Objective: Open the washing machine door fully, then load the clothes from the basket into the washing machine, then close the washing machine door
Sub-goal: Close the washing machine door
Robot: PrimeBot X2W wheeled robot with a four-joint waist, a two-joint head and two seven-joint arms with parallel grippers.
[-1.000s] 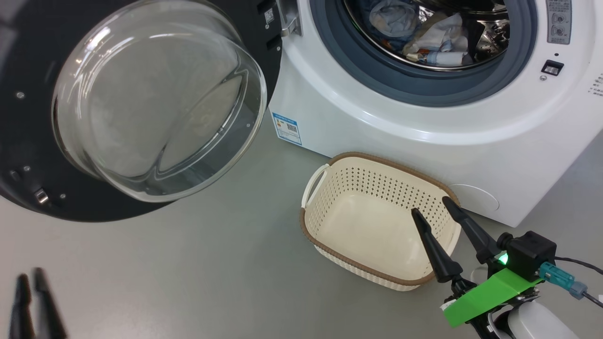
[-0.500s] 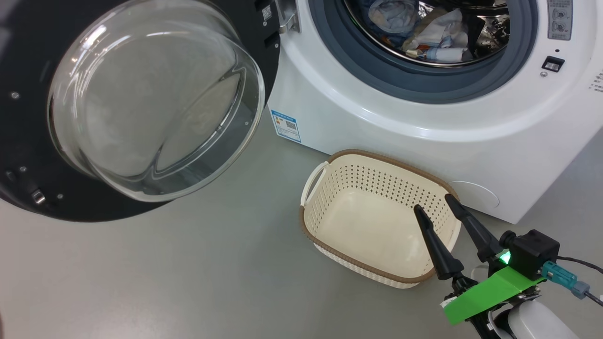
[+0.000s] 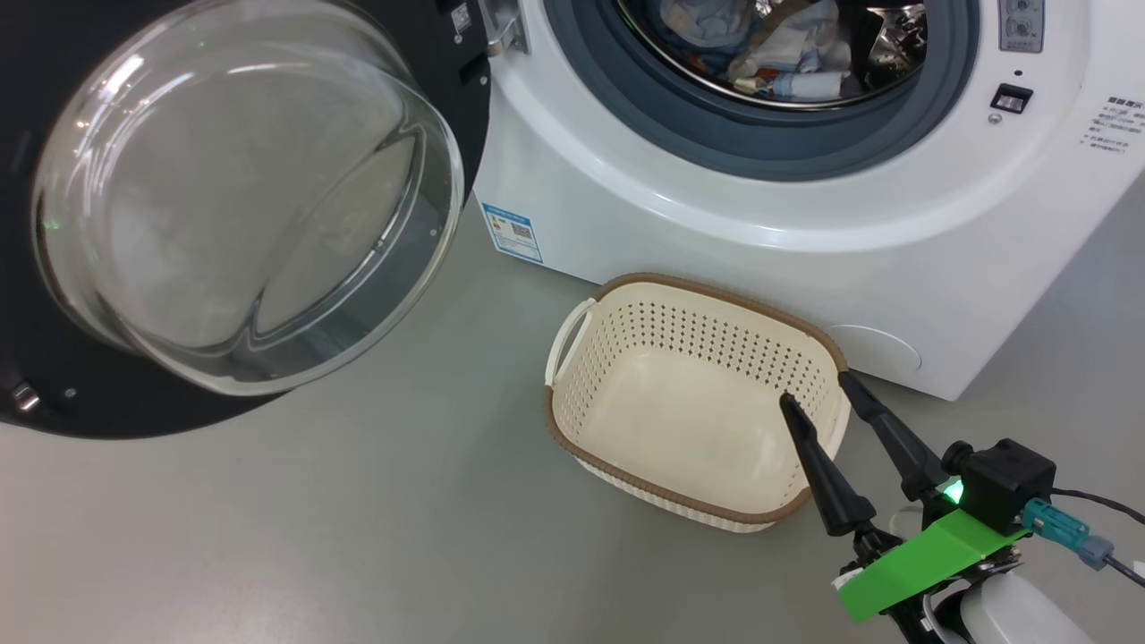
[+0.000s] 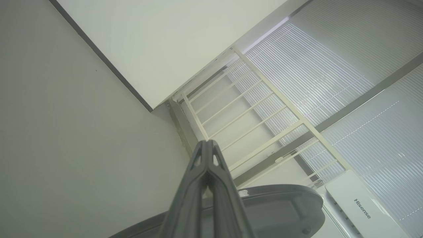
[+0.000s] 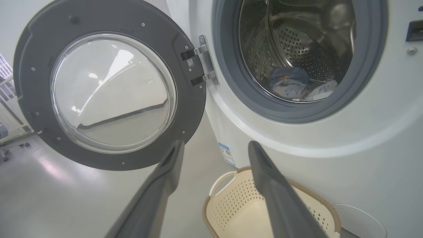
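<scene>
Right hand released beside one basket, left hand clenched, one door swung open, clothes inside one drum

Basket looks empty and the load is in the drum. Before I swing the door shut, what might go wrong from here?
1. The clothes seem heaped just inside the drum lip, close to the gasket. A trailing piece might get pinched when the washing machine door closes.
2. The right gripper hovers open over the right rim of the basket. A careless sweep toward the door could knock or drag it.
</scene>
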